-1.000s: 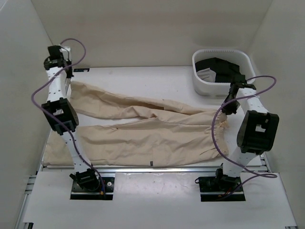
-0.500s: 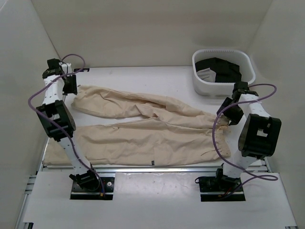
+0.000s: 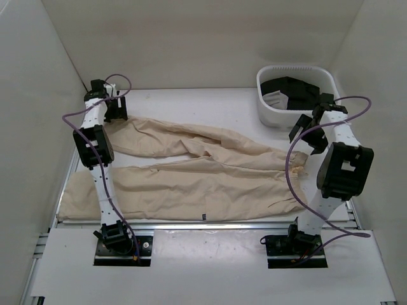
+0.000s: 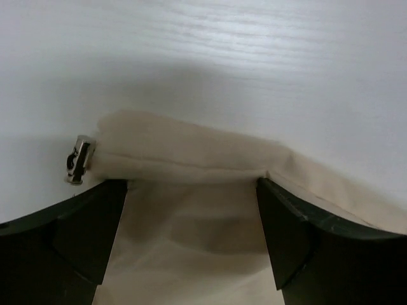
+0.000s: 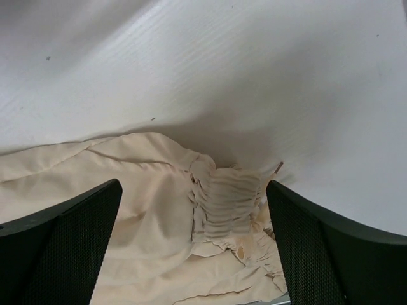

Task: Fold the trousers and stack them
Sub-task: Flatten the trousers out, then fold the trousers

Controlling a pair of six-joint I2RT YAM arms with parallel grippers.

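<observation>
Looking at this one, I'd say the job has barely started: the trousers (image 3: 203,184) are spread out full length across the bench (image 3: 210,105), both legs running side to side, wrinkly but with no fold in them that I can see. Over on the left, the left tool (image 4: 191,185) is parked at the far-left end of the far leg (image 3: 191,140), right over its hem. Its wrist view shows the fingers spread wide with the hem edge sitting in the gap between them, not pinched. There's a small metal fitting (image 4: 79,159) poking out at one end of that hem. The near leg (image 3: 191,190) lies flat along the front of the bench with nothing on it. Moving right, the right tool (image 5: 194,185) hangs just above the right end of the trousers, where the fabric bunches into a gathered bit (image 5: 229,203). It's wide open too, holding nothing, and the cloth looks to be below it rather than in it. Far right at the back there's a white basket (image 3: 273,114) with some black clothing (image 3: 299,92) inside, well apart from the trousers. So my read: both arms are lined up on opposite ends for another pinch, and everything else is left to do, meaning the grab, the folds and the stacking.
</observation>
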